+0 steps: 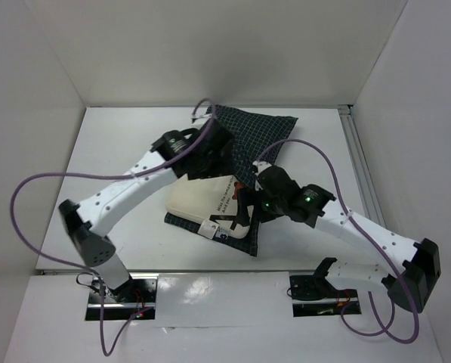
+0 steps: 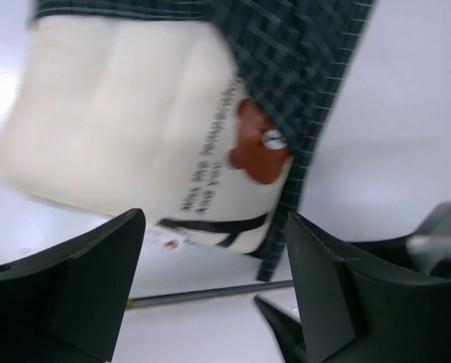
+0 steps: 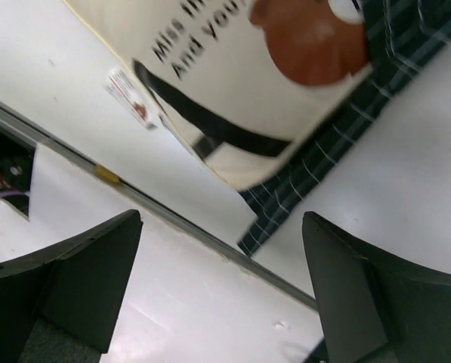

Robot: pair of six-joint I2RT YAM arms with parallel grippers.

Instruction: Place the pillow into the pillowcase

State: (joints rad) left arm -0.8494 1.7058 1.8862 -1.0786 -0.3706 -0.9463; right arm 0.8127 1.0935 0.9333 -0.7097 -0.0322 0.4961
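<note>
The cream pillow (image 1: 201, 203) lies near the table's middle, and its far end is tucked under the dark navy checked pillowcase (image 1: 259, 136). A strip of that case also shows beneath the pillow's near corner. In the left wrist view the pillow (image 2: 119, 128) with its brown bear face (image 2: 257, 147) lies ahead of my left gripper (image 2: 214, 291), which is open, empty and apart from it. My right gripper (image 3: 221, 291) is open too and holds nothing. It hangs over the pillow's near corner (image 3: 233, 128) and the pillowcase edge (image 3: 316, 178). From above, the left gripper (image 1: 212, 153) is at the case's mouth and the right gripper (image 1: 244, 206) at the pillow's right side.
The table's front edge strip (image 3: 172, 215) runs just below the pillow's corner. A small white tag (image 3: 131, 94) sticks out from the pillow's side. White walls enclose the table on three sides, a metal rail (image 1: 359, 162) lines the right side, and purple cables (image 1: 51, 181) loop over both arms.
</note>
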